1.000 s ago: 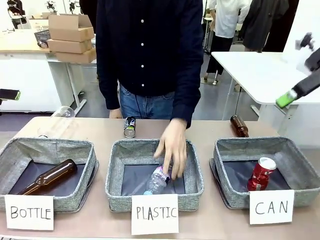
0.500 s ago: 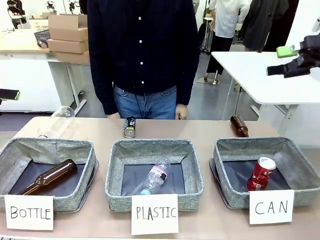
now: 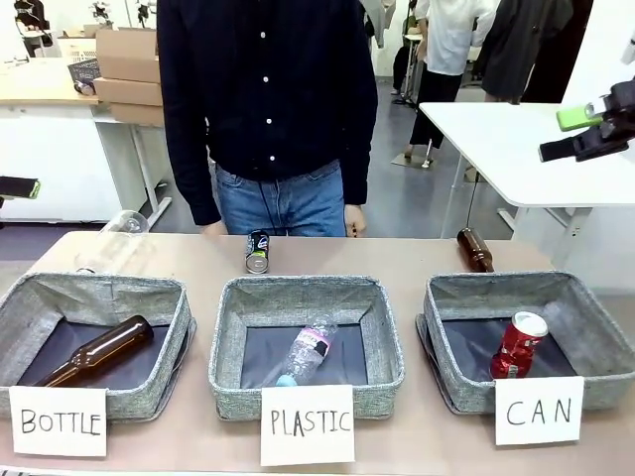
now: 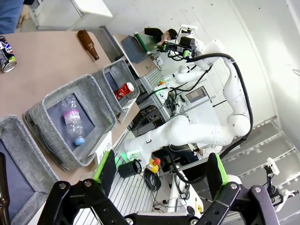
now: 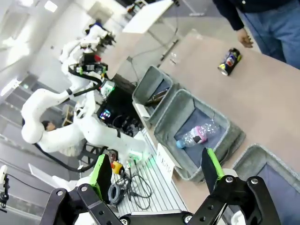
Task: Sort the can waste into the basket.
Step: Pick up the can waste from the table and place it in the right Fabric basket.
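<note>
The red can (image 3: 518, 344) leans inside the basket (image 3: 516, 290) marked CAN. The black-and-blue can (image 3: 258, 252) sits on the table (image 3: 407, 256) just beyond the middle basket (image 3: 298, 290), in front of the person (image 3: 268, 89). The left gripper (image 4: 160, 164) and right gripper (image 5: 155, 161) hang in the air, fingers spread wide, holding nothing

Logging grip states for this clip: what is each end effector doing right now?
Left end effector: open, holding nothing.
Right end effector: open, holding nothing.
</note>
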Tool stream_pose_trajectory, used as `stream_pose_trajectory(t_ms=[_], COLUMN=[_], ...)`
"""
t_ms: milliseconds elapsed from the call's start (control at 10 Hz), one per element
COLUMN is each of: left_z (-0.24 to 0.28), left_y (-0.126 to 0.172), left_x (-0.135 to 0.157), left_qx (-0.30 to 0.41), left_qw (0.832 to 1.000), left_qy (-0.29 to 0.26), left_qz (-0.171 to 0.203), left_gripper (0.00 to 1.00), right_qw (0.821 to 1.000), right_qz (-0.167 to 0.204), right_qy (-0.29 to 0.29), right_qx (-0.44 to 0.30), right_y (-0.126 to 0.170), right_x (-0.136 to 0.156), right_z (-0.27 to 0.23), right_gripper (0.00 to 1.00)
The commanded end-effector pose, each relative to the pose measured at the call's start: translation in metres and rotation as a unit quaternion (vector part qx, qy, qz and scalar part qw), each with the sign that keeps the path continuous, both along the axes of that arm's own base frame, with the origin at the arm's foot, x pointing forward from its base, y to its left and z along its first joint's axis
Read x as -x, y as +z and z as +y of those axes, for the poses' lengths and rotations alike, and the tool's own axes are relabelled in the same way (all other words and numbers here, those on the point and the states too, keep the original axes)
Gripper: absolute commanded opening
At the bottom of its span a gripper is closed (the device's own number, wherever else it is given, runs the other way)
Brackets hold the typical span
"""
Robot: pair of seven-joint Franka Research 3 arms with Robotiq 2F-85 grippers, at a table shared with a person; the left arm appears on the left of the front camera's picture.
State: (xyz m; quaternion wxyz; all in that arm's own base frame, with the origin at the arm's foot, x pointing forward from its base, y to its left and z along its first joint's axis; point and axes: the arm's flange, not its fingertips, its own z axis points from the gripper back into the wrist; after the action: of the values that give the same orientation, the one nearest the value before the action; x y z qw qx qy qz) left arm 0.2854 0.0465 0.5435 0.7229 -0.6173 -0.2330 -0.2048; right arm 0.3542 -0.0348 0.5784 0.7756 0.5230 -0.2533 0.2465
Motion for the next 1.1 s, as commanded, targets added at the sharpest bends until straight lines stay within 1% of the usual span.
stream_pose_trajectory(t_ms=[0,300,400,500,600,700,800,900,1000], left_z=[-0.002,-0.002,0.000,-0.024,-0.056,-0.081,-0.110,-0.140,-0.174], left_y=[0.003,0.003,0.000,0.028,0.045,0.051,0.051,0.045,0.030], left_x=[-0.001,-0.001,0.000,-0.030,-0.084,-0.125,-0.167,-0.204,-0.242], left_qx=[0.012,0.012,0.000,-0.107,-0.197,-0.264,-0.319,-0.373,-0.427], left_qw=[1.000,1.000,1.000,0.993,0.976,0.957,0.935,0.910,0.880], left_qy=[-0.003,-0.003,0.000,0.022,0.016,0.037,0.034,0.061,0.118], left_qz=[-0.011,-0.011,0.000,0.033,0.087,0.119,0.150,0.169,0.172], left_gripper=[1.00,1.00,1.00,1.00,1.00,1.00,1.00,1.00,1.00], right_qw=[1.000,1.000,1.000,1.000,1.000,1.000,1.000,1.000,1.000], right_qz=[0.006,0.006,0.006,0.006,0.006,0.006,0.006,0.006,0.006], right_qy=[0.002,0.002,0.002,0.002,0.002,0.002,0.002,0.002,0.002], right_qx=[0.003,0.003,0.003,0.003,0.003,0.003,0.003,0.003,0.003], right_y=[0.004,0.004,0.004,0.004,0.004,0.004,0.004,0.004,0.004], right_x=[-0.002,-0.002,-0.002,-0.002,-0.002,-0.002,-0.002,-0.002,-0.002], right_z=[-0.001,-0.001,-0.001,-0.001,-0.001,-0.001,-0.001,-0.001,-0.001], right_gripper=[1.00,1.00,1.00,1.00,1.00,1.00,1.00,1.00,1.00])
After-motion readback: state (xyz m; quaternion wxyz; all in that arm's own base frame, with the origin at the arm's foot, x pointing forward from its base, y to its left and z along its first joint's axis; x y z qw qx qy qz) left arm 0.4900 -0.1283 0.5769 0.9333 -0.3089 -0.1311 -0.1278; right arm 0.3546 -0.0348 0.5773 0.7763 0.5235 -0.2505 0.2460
